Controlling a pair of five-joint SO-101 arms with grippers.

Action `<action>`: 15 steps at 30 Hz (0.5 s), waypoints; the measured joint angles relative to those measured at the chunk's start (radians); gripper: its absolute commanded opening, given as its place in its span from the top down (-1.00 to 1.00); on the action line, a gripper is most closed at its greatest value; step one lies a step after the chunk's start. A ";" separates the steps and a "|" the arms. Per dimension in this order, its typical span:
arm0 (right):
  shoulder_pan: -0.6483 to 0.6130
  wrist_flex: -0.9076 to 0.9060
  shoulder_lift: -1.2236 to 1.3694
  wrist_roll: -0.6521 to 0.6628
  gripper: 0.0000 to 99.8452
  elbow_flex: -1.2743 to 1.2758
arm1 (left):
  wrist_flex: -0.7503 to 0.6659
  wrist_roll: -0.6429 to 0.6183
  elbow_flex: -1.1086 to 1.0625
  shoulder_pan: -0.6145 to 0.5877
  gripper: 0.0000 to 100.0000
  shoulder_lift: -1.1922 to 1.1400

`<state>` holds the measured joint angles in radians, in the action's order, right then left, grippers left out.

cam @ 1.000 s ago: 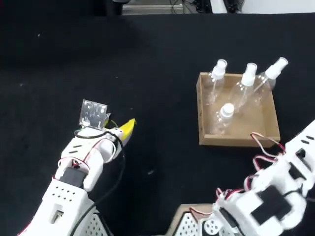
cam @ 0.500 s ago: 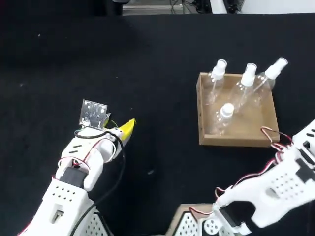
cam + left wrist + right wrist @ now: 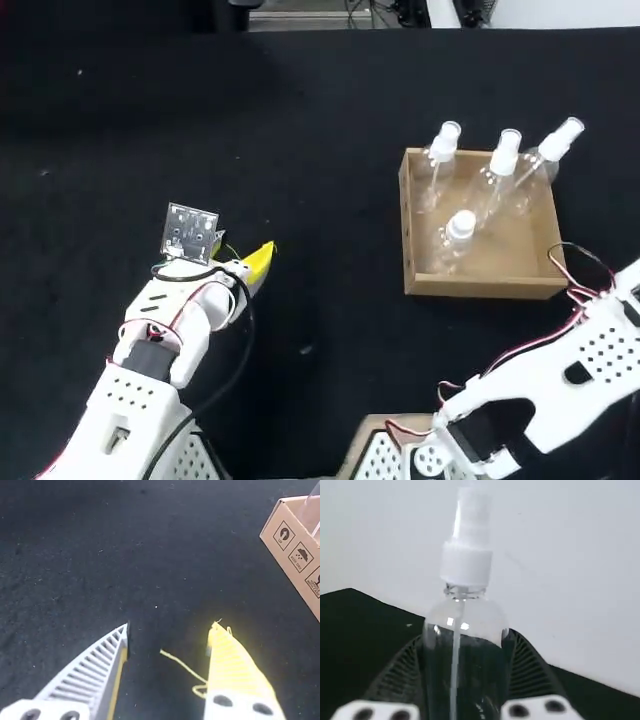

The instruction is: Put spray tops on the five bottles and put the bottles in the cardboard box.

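The cardboard box (image 3: 410, 225) stands on the black table at the right, with several clear bottles (image 3: 452, 240) with white spray tops inside it. Its printed corner (image 3: 295, 545) appears in the left wrist view. My left gripper (image 3: 170, 627) hovers open over bare cloth to the left of the box, with nothing between its fingers; its yellow tip (image 3: 255, 262) points toward the box. My right gripper (image 3: 465, 637) is shut on a clear bottle (image 3: 462, 665) that carries a white spray top (image 3: 467, 555), held upright against a white wall.
The right arm's white body (image 3: 570, 380) lies at the lower right, just in front of the box's near wall. The arms' bases (image 3: 400, 455) sit at the table's front edge. Black cloth stretches bare between the left gripper and the box.
The right arm has swung rightward and stretched out toward the picture's right edge. The left arm, the box and its bottles have not moved.
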<state>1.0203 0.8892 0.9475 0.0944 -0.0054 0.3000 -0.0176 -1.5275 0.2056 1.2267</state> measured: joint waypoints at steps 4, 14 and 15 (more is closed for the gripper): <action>0.002 0.000 0.066 -0.002 0.98 -0.054 | 0.000 0.000 0.000 0.000 0.52 0.000; 0.002 0.000 0.077 -0.002 0.95 -0.060 | 0.000 0.000 0.000 0.000 0.52 0.000; 0.002 0.000 0.077 -0.002 0.92 -0.060 | 0.000 0.000 0.000 0.000 0.52 0.000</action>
<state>1.0219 0.8892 1.0242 0.0928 -0.0652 0.3000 -0.0176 -1.5275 0.2056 1.2267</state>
